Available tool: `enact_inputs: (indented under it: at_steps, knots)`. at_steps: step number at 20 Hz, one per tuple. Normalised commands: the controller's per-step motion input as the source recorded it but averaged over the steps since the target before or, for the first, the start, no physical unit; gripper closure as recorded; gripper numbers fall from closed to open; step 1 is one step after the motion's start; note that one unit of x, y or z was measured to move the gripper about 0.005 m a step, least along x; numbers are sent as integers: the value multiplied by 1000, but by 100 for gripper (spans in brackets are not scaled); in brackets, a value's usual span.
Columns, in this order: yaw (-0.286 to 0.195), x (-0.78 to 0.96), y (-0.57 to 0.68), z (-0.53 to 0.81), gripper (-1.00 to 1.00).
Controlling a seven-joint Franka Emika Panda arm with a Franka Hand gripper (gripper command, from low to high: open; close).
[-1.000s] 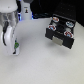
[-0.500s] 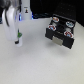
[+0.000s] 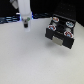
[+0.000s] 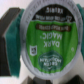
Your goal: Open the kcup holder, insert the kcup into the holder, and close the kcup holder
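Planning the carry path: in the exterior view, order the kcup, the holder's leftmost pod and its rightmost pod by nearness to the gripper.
1. kcup, held in the gripper.
2. leftmost pod, kcup holder's view-left end.
3. rightmost pod, view-right end.

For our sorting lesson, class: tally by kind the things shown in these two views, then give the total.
kcup holder: 1
kcup, green top, in the end effector: 1
other pods at the holder, blurry: 4
end effector: 1
Total: 7
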Motion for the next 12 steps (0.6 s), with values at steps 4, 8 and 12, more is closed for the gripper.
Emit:
enact_inputs:
  at_steps: [4, 8, 12]
  knots:
    - [14, 81, 643, 347, 100]
    - [15, 43, 650, 244, 100]
    - [17, 31, 628, 246, 100]
